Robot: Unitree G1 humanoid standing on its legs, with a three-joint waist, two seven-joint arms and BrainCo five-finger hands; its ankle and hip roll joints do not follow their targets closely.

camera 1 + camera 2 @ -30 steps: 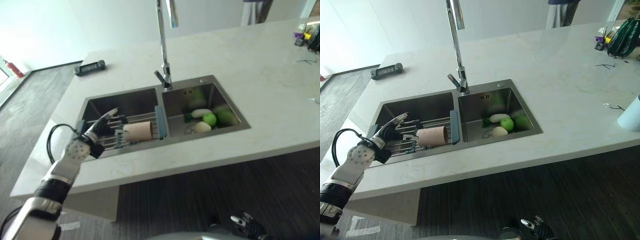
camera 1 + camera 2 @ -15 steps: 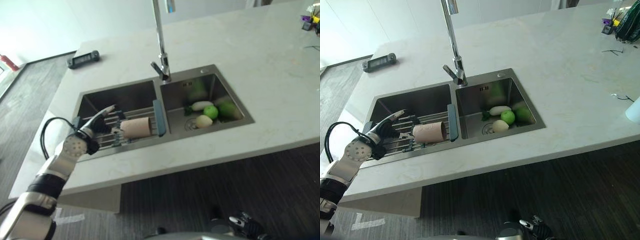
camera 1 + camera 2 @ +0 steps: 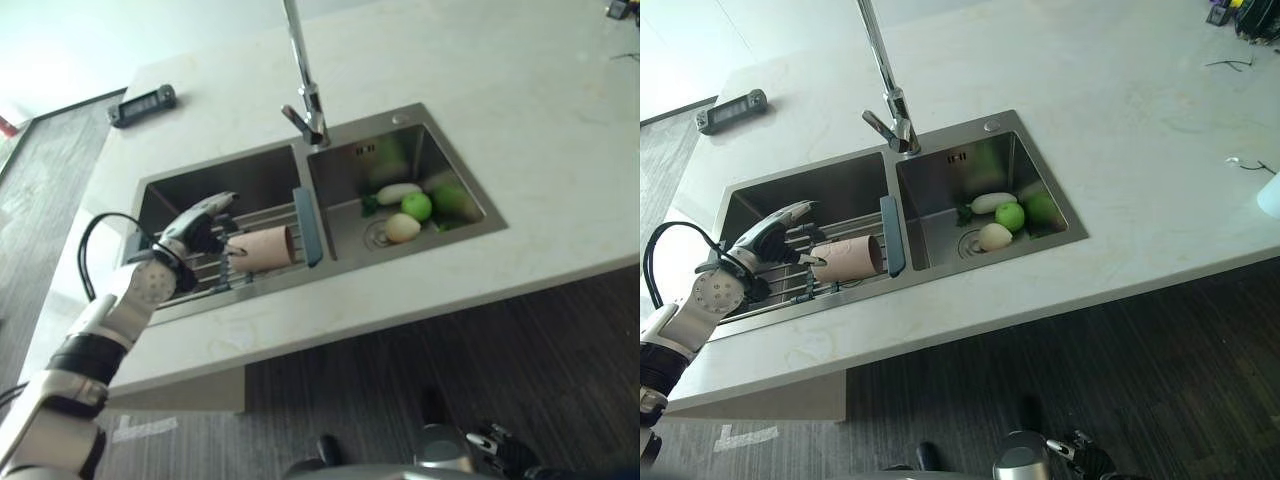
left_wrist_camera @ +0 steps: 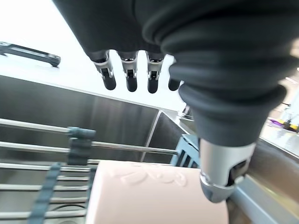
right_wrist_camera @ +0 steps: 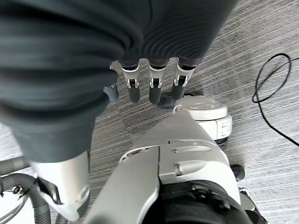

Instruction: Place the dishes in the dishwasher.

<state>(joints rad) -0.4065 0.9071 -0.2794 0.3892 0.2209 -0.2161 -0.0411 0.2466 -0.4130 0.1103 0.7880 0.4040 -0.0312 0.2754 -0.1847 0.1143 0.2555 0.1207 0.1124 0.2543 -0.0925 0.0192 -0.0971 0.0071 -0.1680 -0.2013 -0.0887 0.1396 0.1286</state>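
A pale pink cup [image 3: 262, 248] lies on its side on a wire rack [image 3: 205, 268] across the left basin of a steel double sink [image 3: 232, 183]. My left hand [image 3: 190, 228] reaches over the rack from the left, fingers straight and open. In the left wrist view the thumb [image 4: 223, 173] hangs right at the cup [image 4: 159, 196], and I cannot tell if it touches. My right hand [image 3: 495, 445] hangs low by the floor, and its fingers [image 5: 154, 88] are relaxed and hold nothing.
The right basin holds a green apple [image 3: 416, 206], a white round piece [image 3: 402, 228], a long white vegetable [image 3: 398, 193] and a green one [image 3: 455, 198]. A tall faucet [image 3: 305, 100] rises between the basins. A black device [image 3: 140, 100] lies on the pale counter [image 3: 520, 110].
The camera has shifted over the sink. My left hand has moved right along the rack, closer to the pink cup.
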